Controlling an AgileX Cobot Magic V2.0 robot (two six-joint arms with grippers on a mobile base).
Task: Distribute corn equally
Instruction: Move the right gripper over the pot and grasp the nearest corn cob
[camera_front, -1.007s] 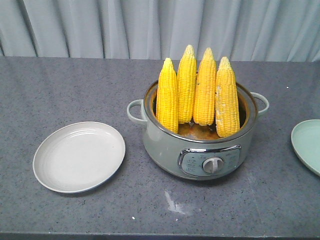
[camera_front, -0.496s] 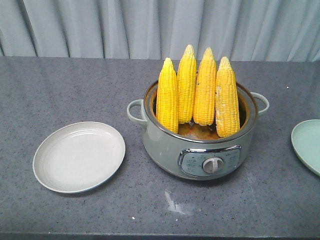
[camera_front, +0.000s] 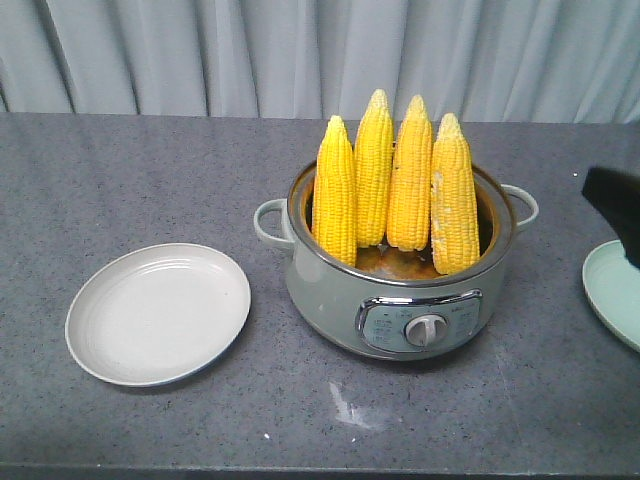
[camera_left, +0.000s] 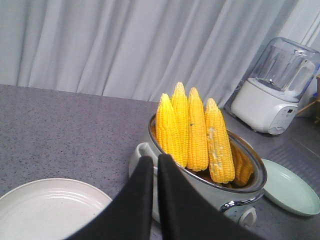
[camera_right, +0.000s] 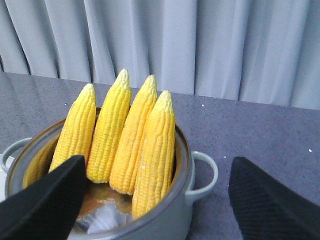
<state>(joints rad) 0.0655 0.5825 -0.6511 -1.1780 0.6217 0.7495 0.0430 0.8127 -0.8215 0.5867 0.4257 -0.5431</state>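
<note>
Grey counter (camera_front: 150, 180), pale curtains (camera_front: 200, 50) behind. The right gripper (camera_right: 157, 161) gapes wide and empty. Straight ahead of it, the corn (camera_right: 150, 145) stands upright in a pot (camera_right: 172, 225). The left gripper (camera_left: 155, 159) is pinched nearly closed and empty, with the pot just ahead, a white plate (camera_left: 45, 210) to its left and a green plate (camera_left: 290, 192) far right.

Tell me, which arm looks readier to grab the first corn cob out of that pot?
Probably the right. The right pincer is open wide with the corn framed between its fingers; the left pincer is shut and would need opening first.
</note>
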